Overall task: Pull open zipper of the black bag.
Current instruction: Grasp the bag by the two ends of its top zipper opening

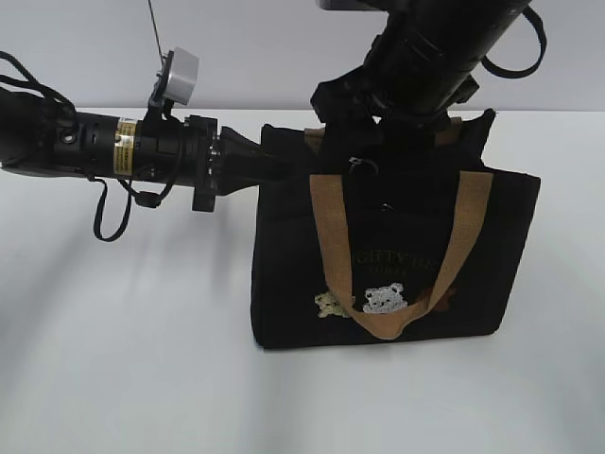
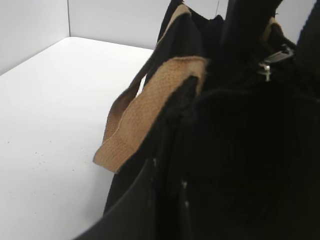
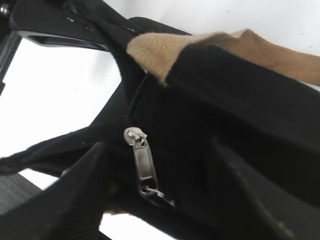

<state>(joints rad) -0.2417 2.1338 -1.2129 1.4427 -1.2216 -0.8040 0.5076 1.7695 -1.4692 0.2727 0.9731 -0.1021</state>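
Exterior view: the black bag [image 1: 397, 255] stands upright on the white table [image 1: 123, 359], tan handles [image 1: 331, 236] hanging down its front. The left gripper [image 1: 279, 168] comes in level from the left and is clenched on the bag's top corner. The right gripper [image 1: 378, 142] descends onto the top edge near the middle.

Left wrist view: black fabric fills the middle and right of the frame; the fingers are hidden, probably buried in the cloth they pinch. A silvery pull [image 2: 267, 65] glints at the far top edge.

Right wrist view: the zipper [image 3: 134, 102] runs up from its metal pull [image 3: 142, 162], which lies between the spread fingers [image 3: 75, 200], not yet grasped.

Progress: bag braced, pull framed; closing on it and dragging the slider remain.
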